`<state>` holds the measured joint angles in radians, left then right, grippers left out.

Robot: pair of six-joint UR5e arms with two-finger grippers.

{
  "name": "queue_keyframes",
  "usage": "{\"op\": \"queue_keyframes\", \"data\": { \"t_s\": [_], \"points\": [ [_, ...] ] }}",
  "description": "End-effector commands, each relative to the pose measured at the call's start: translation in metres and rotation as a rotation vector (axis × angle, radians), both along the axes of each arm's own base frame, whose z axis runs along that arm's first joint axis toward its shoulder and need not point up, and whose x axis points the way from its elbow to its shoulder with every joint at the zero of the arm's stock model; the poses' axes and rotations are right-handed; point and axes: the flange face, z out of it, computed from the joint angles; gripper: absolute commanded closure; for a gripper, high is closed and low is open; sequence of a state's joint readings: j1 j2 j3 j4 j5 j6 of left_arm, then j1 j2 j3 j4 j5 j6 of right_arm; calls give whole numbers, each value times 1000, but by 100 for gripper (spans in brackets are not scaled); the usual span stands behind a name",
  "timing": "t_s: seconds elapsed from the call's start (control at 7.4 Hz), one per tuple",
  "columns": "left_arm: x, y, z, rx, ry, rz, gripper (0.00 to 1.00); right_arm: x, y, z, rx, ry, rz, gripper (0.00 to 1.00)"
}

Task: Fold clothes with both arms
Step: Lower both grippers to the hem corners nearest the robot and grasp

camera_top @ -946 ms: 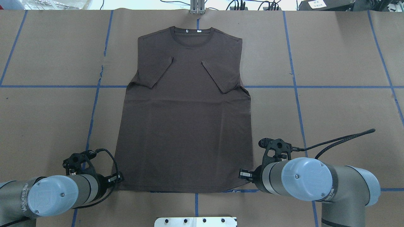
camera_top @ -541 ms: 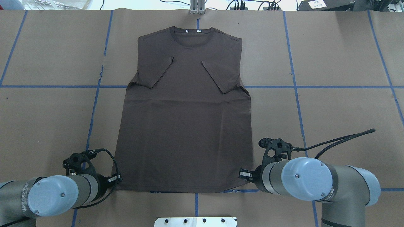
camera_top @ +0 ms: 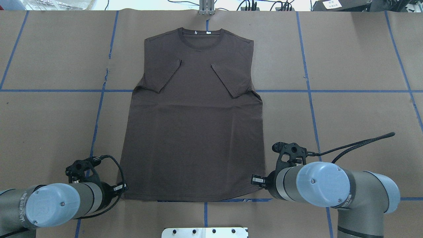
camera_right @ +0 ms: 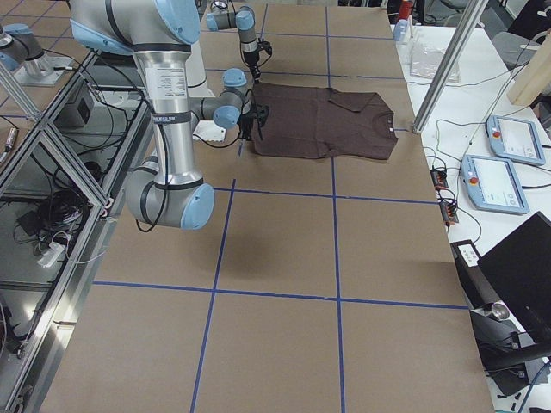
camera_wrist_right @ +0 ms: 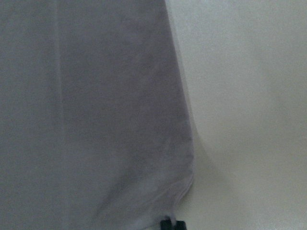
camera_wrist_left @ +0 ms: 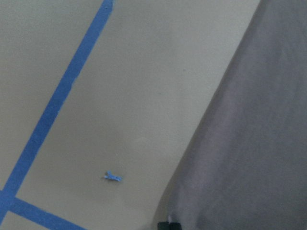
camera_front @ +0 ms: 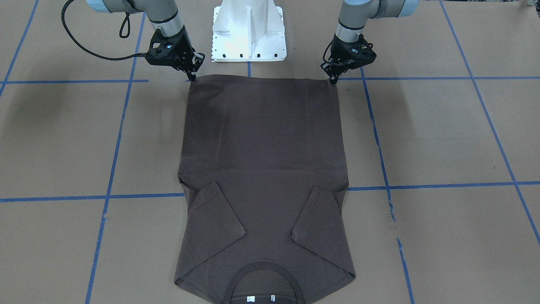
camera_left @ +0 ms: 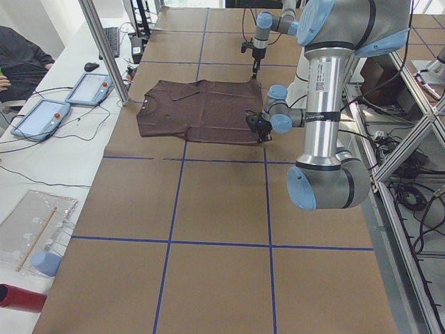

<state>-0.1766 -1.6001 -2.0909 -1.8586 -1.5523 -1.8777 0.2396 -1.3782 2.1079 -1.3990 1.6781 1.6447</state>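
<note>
The dark brown T-shirt (camera_top: 195, 132) lies flat on the brown paper, collar away from me and both sleeves folded inward. My left gripper (camera_top: 121, 194) is at the near left hem corner, its fingers pinched together on the cloth; in the front view (camera_front: 333, 80) it is on the right. My right gripper (camera_top: 261, 183) is pinched on the near right hem corner; in the front view (camera_front: 192, 77) it is on the left. Each wrist view shows a fingertip at the shirt's corner (camera_wrist_left: 259, 143) (camera_wrist_right: 96, 120). The right corner curls up a little.
The white base pedestal (camera_front: 249, 29) stands just behind the hem, between the arms. Blue tape lines (camera_top: 330, 90) cross the paper. A metal post (camera_top: 206, 8) stands at the table's far edge. Tablets (camera_left: 42, 115) and a seated person (camera_left: 17, 56) are beyond the far edge.
My right arm has shifted slightly to the right and the near right hem corner has moved a little. My left arm has barely moved.
</note>
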Motion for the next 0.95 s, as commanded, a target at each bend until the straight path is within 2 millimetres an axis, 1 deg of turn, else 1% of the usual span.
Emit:
{"op": "queue_keyframes", "data": {
  "t_s": [0.0,0.14,0.27,0.41,0.54,0.68,0.81],
  "points": [
    [-11,3,-18,2,-9,10,100,11,-6,-2,3,-10,-27,100],
    [-16,6,-29,3,-2,17,100,17,-4,-2,10,-13,-50,100],
    [-14,23,-40,5,9,55,100,30,3,-2,33,-17,-93,100],
    [-22,37,-57,3,23,91,100,51,18,-5,36,-32,-129,100],
    [-25,56,-70,-6,29,142,100,63,39,-7,34,-41,-169,100],
    [-27,66,-78,-4,36,167,100,69,58,-12,37,-53,-210,100],
    [-35,69,-88,46,52,212,100,74,71,-16,39,-64,-239,100]
  ]
}}
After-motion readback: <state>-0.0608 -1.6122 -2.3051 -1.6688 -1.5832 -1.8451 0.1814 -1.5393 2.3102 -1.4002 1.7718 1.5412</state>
